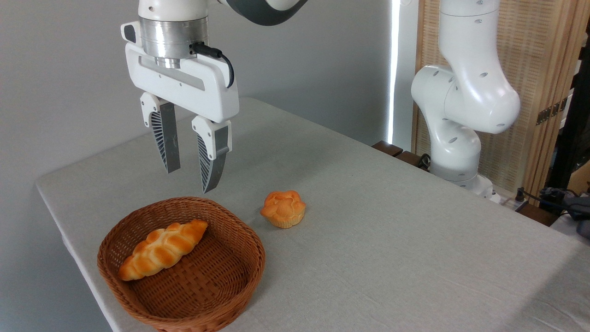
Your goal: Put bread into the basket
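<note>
Across most of the frame, a table under a pale grey cloth of fine, matte weave, its rounded corner at the left edge. At the right, the white arm: smooth glossy plastic shells, bulbous joints dotted with small recessed holes, the base standing at the table's far edge. Behind it, a screen of light wood slats; behind the rest, a plain grey wall.

Lower left, the basket: round, shallow, of brown woven wicker with a thick plaited rim and a tight criss-cross floor. Inside, toward its left half, one long braided loaf, golden with paler seams, lying diagonally with its upper end resting against the back wall. Nothing else visible in the basket.

Upper left, hanging above the basket's back rim, the gripper: a white block body beneath a brushed metal collar, a black cable looping from its side, two grey tapered fingers with ribbed sides. Jaws fully open, holding nothing, pointing down.

Centre of the frame, just right of the basket and apart from it, the bread: a small round bun, orange lobed top, paler fluted base, upright on the cloth. Surface probably glossy, though hard to judge at this size.
</note>
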